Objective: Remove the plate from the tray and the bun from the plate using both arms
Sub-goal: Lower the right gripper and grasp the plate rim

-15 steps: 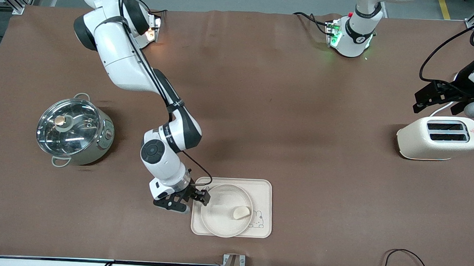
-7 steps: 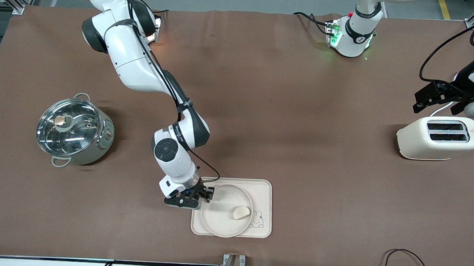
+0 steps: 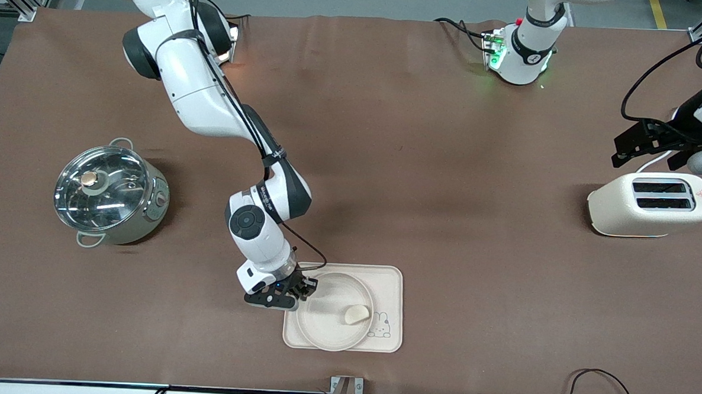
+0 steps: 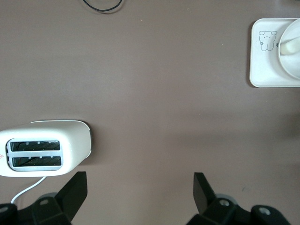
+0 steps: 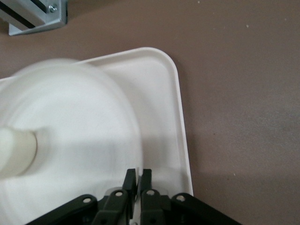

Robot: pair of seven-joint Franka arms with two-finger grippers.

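Right claw (image 3: 300, 293) pinches the plate (image 3: 327, 326) rim (left claw (image 4: 138, 190) gapes, waiting).

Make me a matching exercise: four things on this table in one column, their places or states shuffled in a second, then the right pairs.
Things:
1. bun
2. plate
3. right gripper
4. left gripper

Places or states:
A. open, waiting above the toaster
B. lies on the plate
C. shut on the plate's rim
D. rests on the rabbit tray

Pairs: 1-B, 2-D, 3-C, 4-A
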